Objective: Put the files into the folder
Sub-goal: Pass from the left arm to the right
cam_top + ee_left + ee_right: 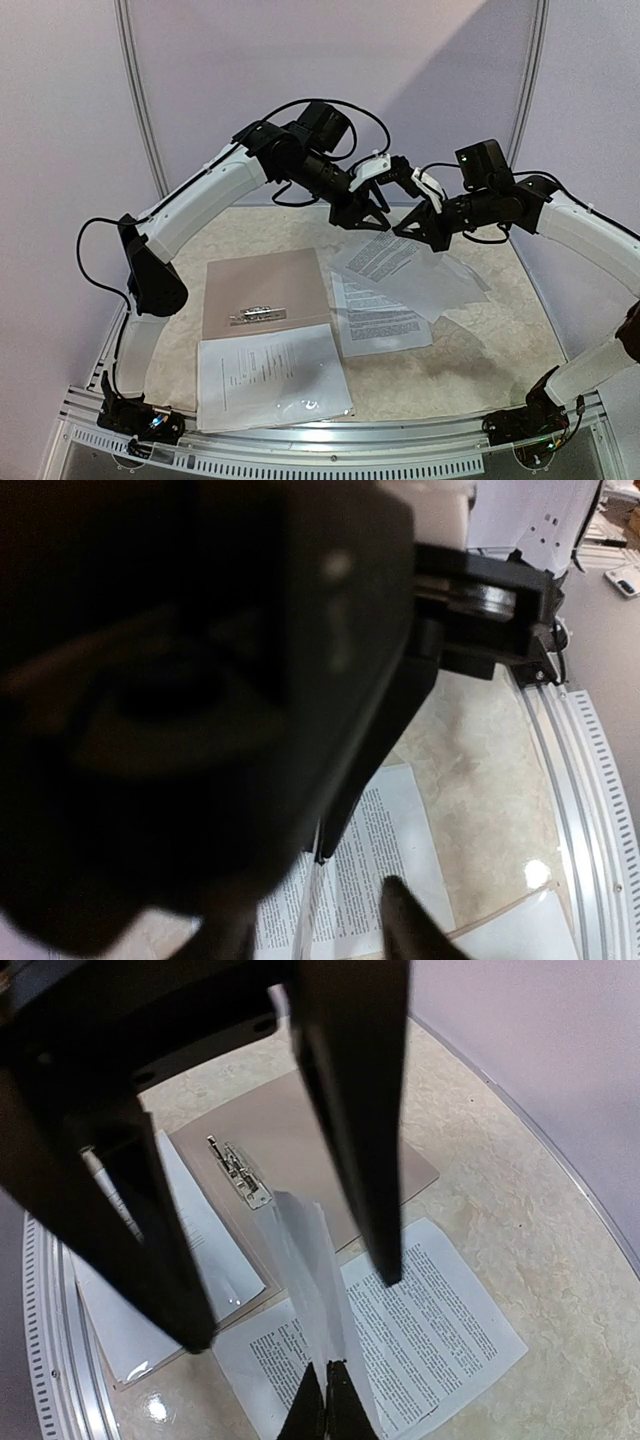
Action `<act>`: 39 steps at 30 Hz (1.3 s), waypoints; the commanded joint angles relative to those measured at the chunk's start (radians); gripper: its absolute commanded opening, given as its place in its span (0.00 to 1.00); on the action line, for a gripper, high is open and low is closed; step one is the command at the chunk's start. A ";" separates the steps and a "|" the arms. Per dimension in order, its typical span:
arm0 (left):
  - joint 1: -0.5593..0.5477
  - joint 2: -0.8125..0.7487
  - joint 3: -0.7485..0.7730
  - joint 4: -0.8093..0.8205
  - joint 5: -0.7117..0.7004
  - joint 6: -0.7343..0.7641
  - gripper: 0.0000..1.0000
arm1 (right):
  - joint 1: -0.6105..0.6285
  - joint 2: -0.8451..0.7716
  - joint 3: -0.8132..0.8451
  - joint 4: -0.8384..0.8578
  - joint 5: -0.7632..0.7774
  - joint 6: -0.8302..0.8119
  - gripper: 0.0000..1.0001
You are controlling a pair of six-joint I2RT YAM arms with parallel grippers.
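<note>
The taupe folder point(262, 285) lies open on the table, its metal clip point(258, 314) at the middle. A sleeved file point(272, 376) covers its near half. Another printed file point(380, 318) lies flat to the folder's right. My right gripper point(326, 1407) is shut on the edge of a third file point(305, 1260), which hangs lifted above the table point(500, 330). My left gripper point(367, 220) is open, its two black fingers point(365, 1160) spread on either side of that hanging sheet without touching it. In the left wrist view the right gripper's body blocks most of the picture.
Both arms meet high over the far middle of the table. A curved metal rail point(330, 432) rims the near edge. Grey walls stand close behind and at the sides. A printed sheet point(400, 830) shows below the left gripper.
</note>
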 commanded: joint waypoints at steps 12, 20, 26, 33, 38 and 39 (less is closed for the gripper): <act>0.150 -0.276 -0.462 -0.146 0.050 0.272 0.58 | -0.160 -0.159 0.037 -0.144 -0.333 -0.036 0.00; 0.160 -0.261 -0.509 -0.070 0.003 0.271 0.31 | -0.163 -0.165 0.065 -0.154 -0.406 -0.029 0.00; 0.157 -0.256 -0.510 -0.121 0.101 0.288 0.32 | -0.164 -0.179 0.071 -0.142 -0.372 -0.022 0.00; 0.175 -0.290 -0.539 -0.245 0.175 0.429 0.55 | -0.166 -0.176 0.088 -0.158 -0.326 -0.027 0.00; 0.164 -0.292 -0.570 -0.167 0.139 0.369 0.51 | -0.166 -0.173 0.092 -0.150 -0.330 -0.029 0.00; 0.156 -0.289 -0.572 -0.136 0.119 0.339 0.46 | -0.167 -0.172 0.092 -0.150 -0.332 -0.029 0.00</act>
